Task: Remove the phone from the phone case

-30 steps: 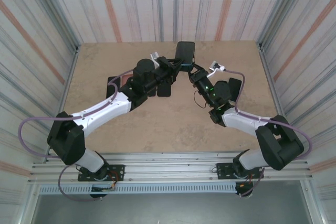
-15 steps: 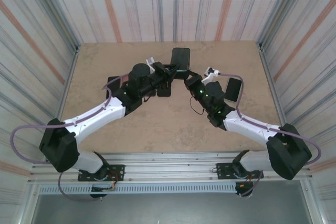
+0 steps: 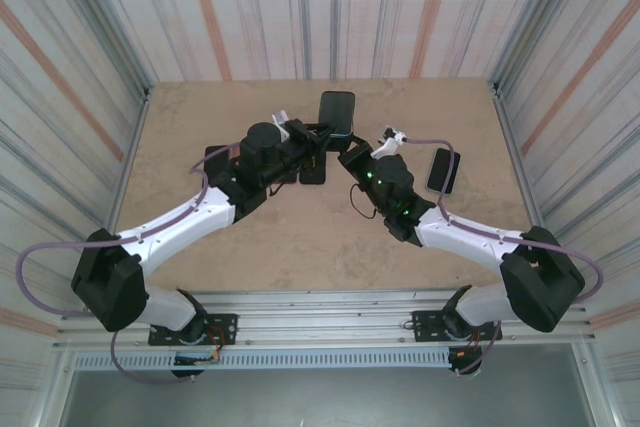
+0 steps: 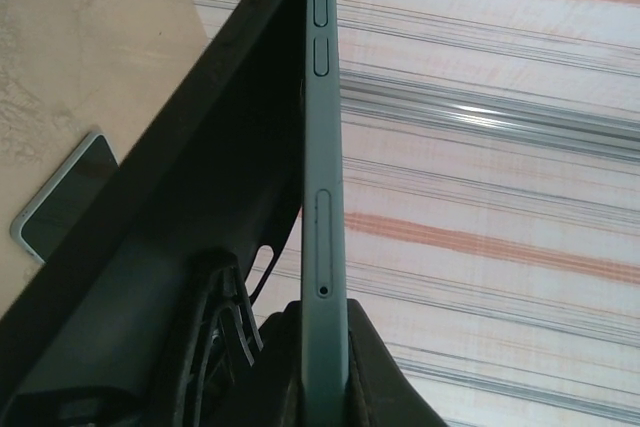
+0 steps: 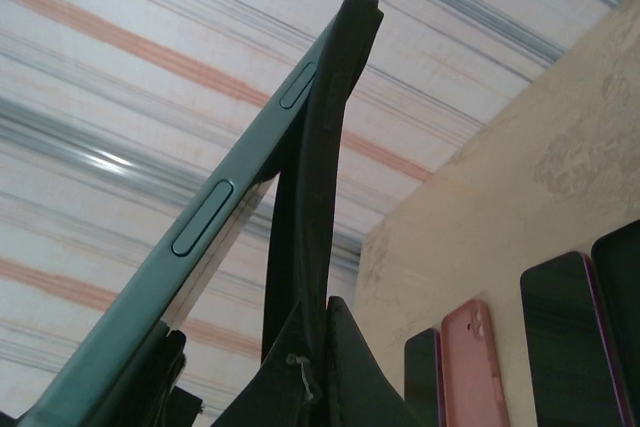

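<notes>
Teal-green slim phone (image 4: 322,197), smooth edge with pill-shaped buttons, held aloft over mottled beige tabletop (image 3: 190,117). Matte black flexible case (image 4: 190,237) bows off it. Left gripper (image 4: 322,347) clamps phone; right gripper (image 5: 305,347) clamps case.

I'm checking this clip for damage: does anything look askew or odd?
The black rubbery phone case is peeled away from the grey-green phone, which is held aloft, leaving a wedge-shaped gap along the phone's edge. That suits taking the phone out; no crack or tear shows.
</notes>
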